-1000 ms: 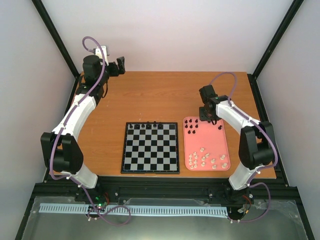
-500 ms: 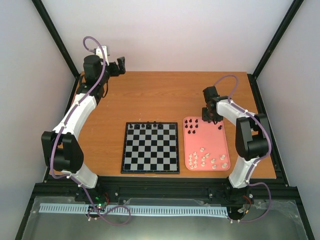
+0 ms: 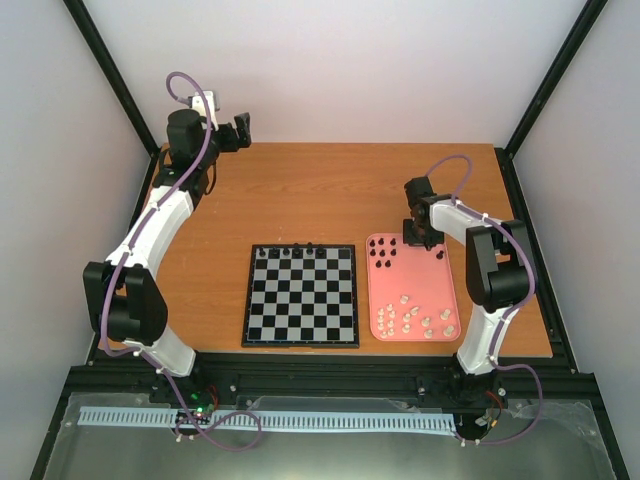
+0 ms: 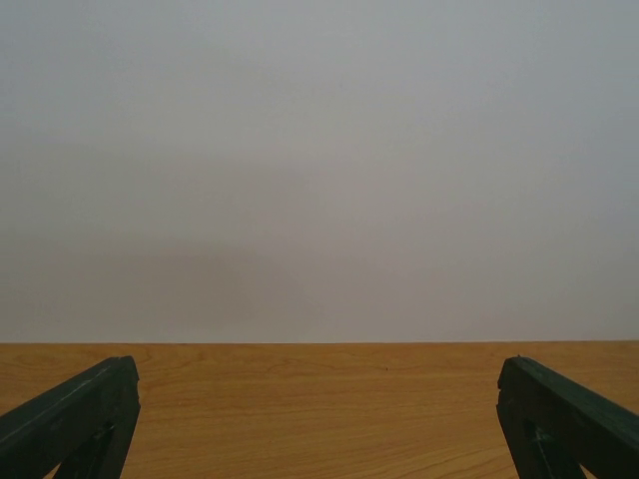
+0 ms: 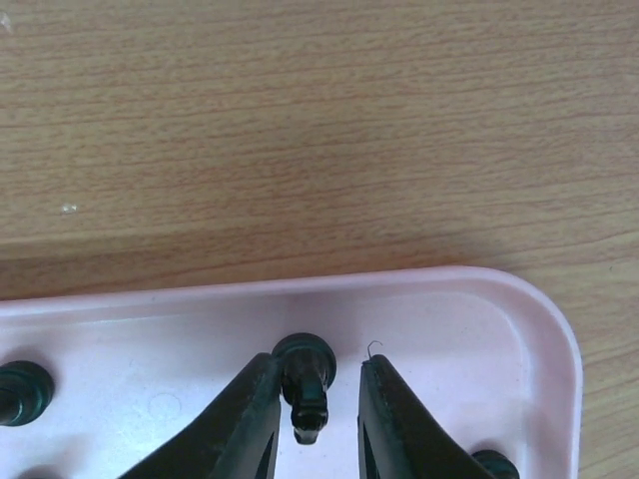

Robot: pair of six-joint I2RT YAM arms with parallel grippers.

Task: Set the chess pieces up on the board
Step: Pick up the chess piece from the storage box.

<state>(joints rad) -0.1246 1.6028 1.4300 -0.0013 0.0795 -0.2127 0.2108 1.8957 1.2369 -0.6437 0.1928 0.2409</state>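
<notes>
The board (image 3: 300, 310) lies mid-table with a few black chess pieces (image 3: 297, 249) on its far row. More black chess pieces (image 3: 385, 252) stand at the far end of the pink tray (image 3: 446, 285); the cream-white pieces (image 3: 415, 320) cluster at its near end. My right gripper (image 3: 414, 240) is down in the tray's far right corner. In the right wrist view its jaws (image 5: 319, 364) straddle one black piece (image 5: 305, 384): the left finger touches it, while a gap remains at the right finger. My left gripper (image 3: 240, 130) is open and empty at the far left of the table.
The tray's raised rim (image 5: 539, 319) curves just right of and beyond the right gripper. Other black pieces (image 5: 22, 391) stand close by on the left and near right (image 5: 494, 464). The left wrist view shows only the wooden tabletop (image 4: 319, 419) and a grey wall.
The right gripper's jaws have narrowed around a black piece in the tray's far corner, and the right arm has folded in closer. The left arm has not moved.
</notes>
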